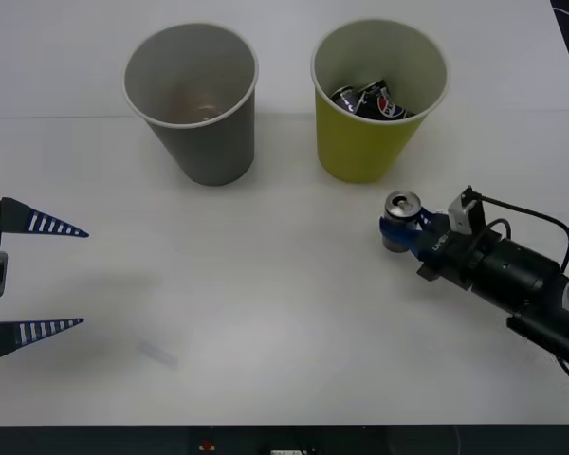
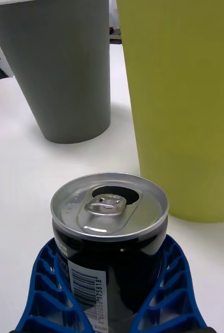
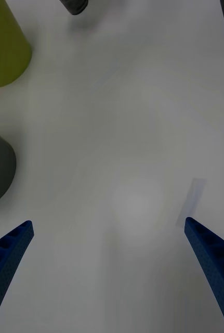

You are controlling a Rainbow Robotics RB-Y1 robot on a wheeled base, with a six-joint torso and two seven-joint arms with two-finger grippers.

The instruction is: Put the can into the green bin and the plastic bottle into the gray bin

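Can in my right grip, green bin just ahead.

My right gripper is pinching the can above the table, blue fingers wrapping both sides of its body, pull-tab top facing up, long axis upright. The can in hand is dark-bodied with a barcode label, silver only at the lid. Directly beyond it the green bin is standing near, slightly toward my right, already holding black cans; its rim is sitting well above the can top, so I judge a lift before any carry forward. The gray bin is standing farther off toward my left. My left gripper is waiting spread wide at the table's left edge, holding nothing.
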